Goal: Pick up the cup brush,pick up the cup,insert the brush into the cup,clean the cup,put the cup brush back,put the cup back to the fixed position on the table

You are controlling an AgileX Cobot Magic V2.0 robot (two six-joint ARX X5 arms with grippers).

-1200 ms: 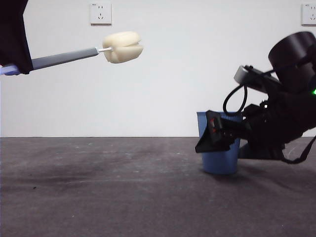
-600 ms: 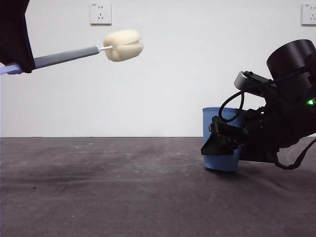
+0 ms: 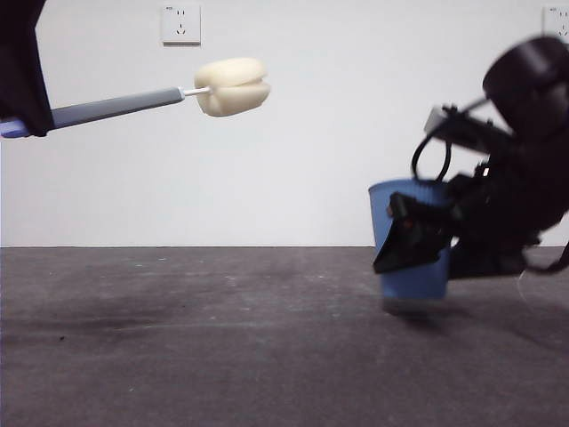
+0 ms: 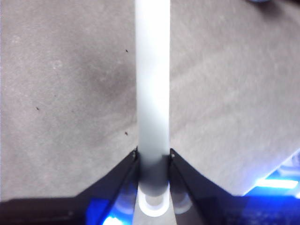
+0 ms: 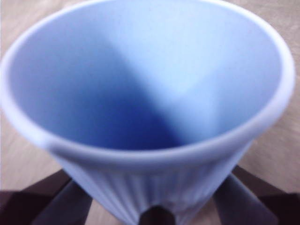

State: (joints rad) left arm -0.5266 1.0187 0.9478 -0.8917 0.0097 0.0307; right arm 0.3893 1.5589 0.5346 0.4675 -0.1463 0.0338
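Observation:
The cup brush (image 3: 160, 95) is held high at the left of the front view, its grey handle nearly level and its cream sponge head (image 3: 233, 86) pointing right. My left gripper (image 4: 153, 157) is shut on the handle (image 4: 152, 84) near its looped end. The blue cup (image 3: 411, 242) is at the right, lifted just off the table (image 3: 222, 338) and slightly tilted. My right gripper (image 3: 418, 233) is shut on the cup's lower wall. The right wrist view looks into the cup's open, empty mouth (image 5: 140, 79).
Two white wall sockets (image 3: 181, 24) sit on the pale back wall. The right arm's dark body and cable (image 3: 516, 169) fill the right edge of the front view.
The right gripper has closed on the cup and raised it off the table, shifting it slightly right. The brush has moved a little to the right.

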